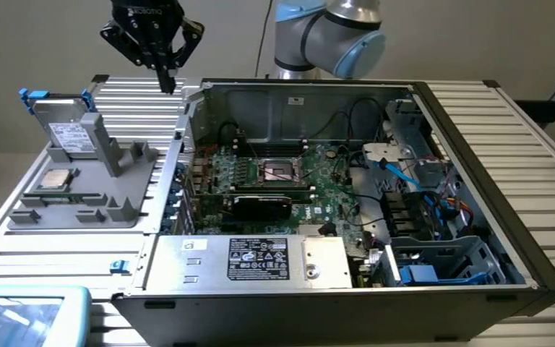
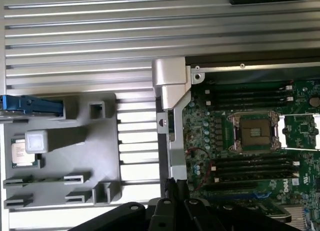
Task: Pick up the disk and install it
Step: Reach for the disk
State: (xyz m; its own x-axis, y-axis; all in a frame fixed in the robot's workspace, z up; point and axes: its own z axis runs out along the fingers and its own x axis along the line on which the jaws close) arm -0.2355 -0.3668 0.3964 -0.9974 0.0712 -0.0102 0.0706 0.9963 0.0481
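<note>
The slatted metal table [image 1: 533, 137] [image 2: 100, 31] carries three items. The grey holder [image 1: 66, 210] [image 2: 90, 156] lies flat on the slats, below the claw [image 1: 167, 85] and toward the exterior view's left of it. The open PC case [image 1: 258, 314] [image 2: 172, 78] rests on the slats below the claw, toward the exterior view's right, just beside the holder. A small blue clip [image 1: 118, 266] lies on the slats at the case's near corner, well apart from the claw.
</note>
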